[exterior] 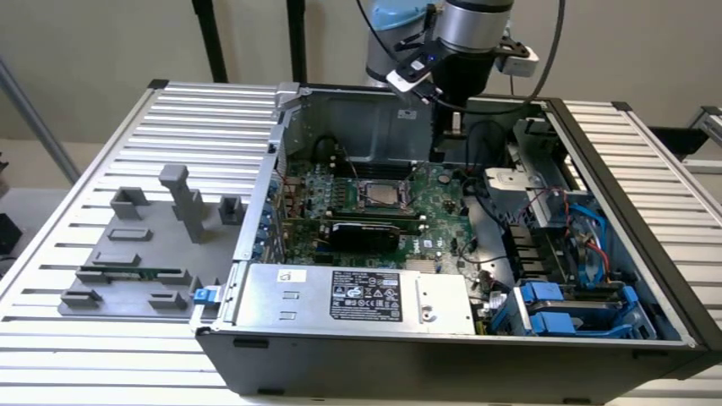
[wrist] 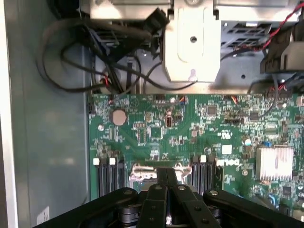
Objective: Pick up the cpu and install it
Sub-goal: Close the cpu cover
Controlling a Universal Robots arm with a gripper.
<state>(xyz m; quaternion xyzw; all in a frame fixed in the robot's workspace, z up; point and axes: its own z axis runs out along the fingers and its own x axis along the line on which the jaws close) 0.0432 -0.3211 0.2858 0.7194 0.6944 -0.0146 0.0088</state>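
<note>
Gripper (wrist: pixel 167 173) closed; cpu (exterior: pixel 381 196) in motherboard socket (exterior: pixel 380 179), near fingertips.

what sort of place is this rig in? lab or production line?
Looks like a robotics lab bench for PC assembly, probably not a line: an open computer case on a slatted aluminium table, grey part fixtures beside it, one robot arm above.

i see a slatted metal table (exterior: pixel 648 161) carrying an open computer case (exterior: pixel 451 359) in the middle and, toward the exterior view's left, a grey fixture block (exterior: pixel 124 254) just beside it.
</note>
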